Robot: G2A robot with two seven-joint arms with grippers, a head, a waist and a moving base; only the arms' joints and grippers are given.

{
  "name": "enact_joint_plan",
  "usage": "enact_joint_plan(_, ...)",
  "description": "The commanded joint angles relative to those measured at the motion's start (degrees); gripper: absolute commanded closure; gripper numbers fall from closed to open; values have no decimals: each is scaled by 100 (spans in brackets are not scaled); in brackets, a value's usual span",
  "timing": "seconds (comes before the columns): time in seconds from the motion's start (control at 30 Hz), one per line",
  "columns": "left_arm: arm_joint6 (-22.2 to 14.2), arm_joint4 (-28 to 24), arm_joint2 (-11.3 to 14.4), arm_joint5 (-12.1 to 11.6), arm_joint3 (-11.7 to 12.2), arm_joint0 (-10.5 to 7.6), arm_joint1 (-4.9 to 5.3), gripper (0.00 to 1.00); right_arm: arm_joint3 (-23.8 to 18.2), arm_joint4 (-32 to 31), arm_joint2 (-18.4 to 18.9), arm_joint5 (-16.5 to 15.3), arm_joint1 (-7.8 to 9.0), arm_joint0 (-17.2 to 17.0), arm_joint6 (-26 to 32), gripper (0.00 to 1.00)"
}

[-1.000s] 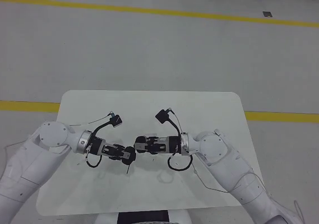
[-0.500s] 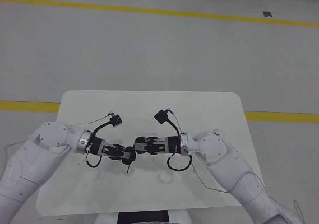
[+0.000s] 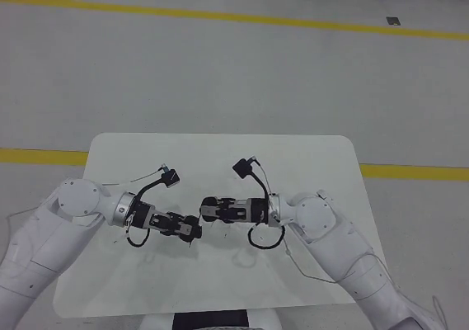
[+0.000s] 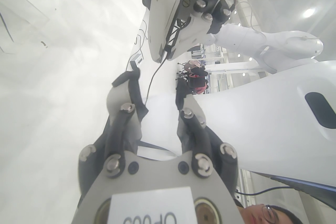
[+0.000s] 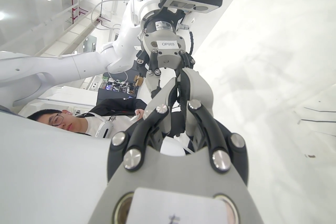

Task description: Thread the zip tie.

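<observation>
We see both arms meeting over the middle of the white worktop (image 3: 316, 165), with their tips turned toward each other and close together. The left claw (image 4: 155, 82) sits slightly nearer the robot's body than the right claw (image 4: 166, 51).

The right claw is clenched. In the left wrist view its two fingers come together at the tip, and the zip tie (image 4: 151, 79), a thin black strand, comes out from between them. From there the strand runs in a gentle curve across the short gap toward the left claw.

The left claw is released, its fingers spread with a clear gap between them. The free end of the zip tie enters that gap and reaches the dark pad of one finger (image 4: 139, 101). We cannot tell whether it presses on the pad or only lies beside it. The other finger stands apart from the strand.

In the right wrist view the right claw's fingers are drawn together, with the left claw just beyond them. Farther off on the worktop lie a few thin dark strands (image 5: 313, 120), too small for us to identify.
</observation>
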Motion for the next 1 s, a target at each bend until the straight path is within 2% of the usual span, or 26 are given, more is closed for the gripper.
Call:
enact_joint_plan(0.0, 0, 0, 0, 0, 0, 0, 0, 0, 17, 45, 56, 0, 7, -30, -44, 100)
enact_joint_plan(0.1, 0, 0, 0, 0, 0, 0, 0, 0, 66, 91, 169, 0, 19, -105, -211, 100)
enact_joint_plan(0.23, 0, 0, 0, 0, 0, 0, 0, 0, 89, 154, 295, 150, 25, -230, -571, 100)
enact_joint_plan(0.5, 0, 0, 0, 0, 0, 0, 0, 0, 61, 119, 289, 184, 19, -256, -668, 100)
enact_joint_plan(0.67, 754, -200, -116, 0, 65, 188, -22, 0, 73, 363, 381, 184, 2, -400, -1053, 100)
enact_joint_plan(0.8, 1316, -335, -440, 0, 100, 417, -63, 0, 150, 877, 521, 115, -13, -572, -1344, 100)
enact_joint_plan(0.9, 1589, -526, -668, 0, 22, 591, -148, 0, 209, 1189, 587, 172, -30, -645, -1515, 100)
enact_joint_plan(0.97, 1679, -639, -765, 0, -26, 673, -243, 0, 246, 1369, 590, 242, -52, -667, -1626, 100)
